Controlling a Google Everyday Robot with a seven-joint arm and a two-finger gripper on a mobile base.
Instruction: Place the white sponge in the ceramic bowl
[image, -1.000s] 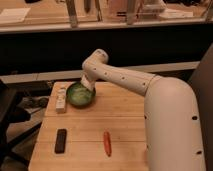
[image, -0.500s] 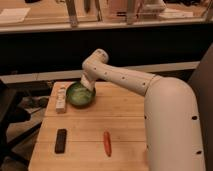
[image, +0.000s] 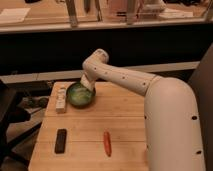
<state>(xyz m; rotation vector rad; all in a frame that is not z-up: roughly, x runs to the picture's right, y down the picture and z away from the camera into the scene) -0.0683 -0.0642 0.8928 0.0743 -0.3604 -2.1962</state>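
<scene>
In the camera view, a wooden surface (image: 125, 125) stands in front of a dark wall with a long shelf behind it. The robot's white arm (image: 130, 80) reaches from the right, bends at an elbow at the far side, and drops toward the ceramic bowl (image: 80, 95), which sits at the far left of the surface. The gripper (image: 88, 84) hangs over the bowl's right rim, its tip well above the bowl; whether its fingers are apart or together cannot be told from here. A pale patch at the tip may be the white sponge, but it blends with the arm, so its exact place is uncertain.

Just left of the bowl lies a white rectangular object (image: 61, 100), lengthwise from near to far. Near the front left edge lies a dark flat bar (image: 60, 140). To its right, well apart, lies an orange carrot (image: 107, 143), pointing near to far.

Compared with the earlier frames, the arm, bowl and loose items sit in the same places; no shift is visible.
</scene>
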